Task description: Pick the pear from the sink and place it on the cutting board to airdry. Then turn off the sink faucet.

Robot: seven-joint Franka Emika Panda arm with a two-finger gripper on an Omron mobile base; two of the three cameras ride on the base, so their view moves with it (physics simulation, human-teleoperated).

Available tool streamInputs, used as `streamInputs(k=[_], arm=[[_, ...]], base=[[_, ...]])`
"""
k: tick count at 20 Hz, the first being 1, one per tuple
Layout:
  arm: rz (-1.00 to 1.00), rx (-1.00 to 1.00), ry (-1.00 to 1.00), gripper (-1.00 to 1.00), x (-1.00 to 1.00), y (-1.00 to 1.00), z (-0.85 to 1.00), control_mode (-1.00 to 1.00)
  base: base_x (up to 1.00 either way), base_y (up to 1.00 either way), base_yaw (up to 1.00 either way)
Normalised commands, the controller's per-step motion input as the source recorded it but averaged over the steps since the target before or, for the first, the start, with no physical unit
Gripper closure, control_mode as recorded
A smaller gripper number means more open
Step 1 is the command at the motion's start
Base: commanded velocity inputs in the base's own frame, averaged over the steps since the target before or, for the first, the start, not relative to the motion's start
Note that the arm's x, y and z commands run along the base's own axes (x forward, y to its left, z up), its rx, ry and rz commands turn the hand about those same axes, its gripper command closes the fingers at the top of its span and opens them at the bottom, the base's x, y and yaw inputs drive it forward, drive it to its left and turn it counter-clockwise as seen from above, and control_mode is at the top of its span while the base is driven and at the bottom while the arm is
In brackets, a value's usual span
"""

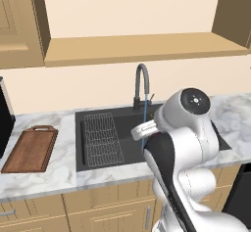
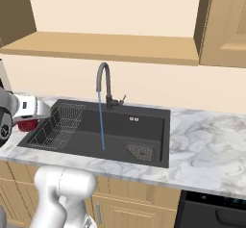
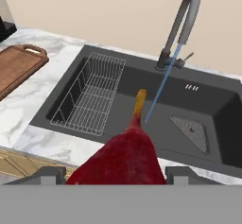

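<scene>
Pincer [image 3: 116, 173] clamped on the pear [image 3: 118, 159], dark red with its stem pointing up, fingers [image 3: 49, 175] on either side of it. Pear held in the air above the front edge of the sink [image 3: 217, 119]. Water runs from the faucet [image 2: 102, 80] into the basin. Wire rack [image 1: 102, 139] sits in the sink's left part. Cutting board [image 1: 30, 149] lies on the marble worktop [image 2: 206, 145], left of the sink.

Cutting board [image 1: 30, 150] is showing brown grained wood, matt. Sink [image 2: 144, 126] is appearing dark grey, matt; wire rack [image 3: 90, 95] thin metal. Counter [image 2: 206, 147] is presenting glossy veined marble. Pear [image 3: 124, 159] is looking smooth, dark red.
</scene>
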Motion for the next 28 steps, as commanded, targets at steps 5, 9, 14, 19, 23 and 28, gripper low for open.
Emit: streamInputs(k=[5,9,14,19,23,28], arm=[[0.09,0.04,-0.03,1.0,-0.22,0.49,0.0,-1.0],[0.1,0.08,0.0,1.0,0.01,0.4,0.0,-1.0],[0.15,0.12,0.03,1.0,0.16,0.39,0.0,-1.0],[0.11,0.03,0.0,1.0,0.12,0.57,-0.01,-1.0],[0.06,-0.03,0.0,1.0,0.14,0.68,-0.03,-1.0],[0.07,0.0,0.03,1.0,0.28,0.66,-0.05,-1.0]], base=[[0.0,0.0,0.0],[0.0,0.0,0.0],[0.0,0.0,0.0],[0.0,0.0,0.0],[0.0,0.0,0.0],[0.0,0.0,0.0]])
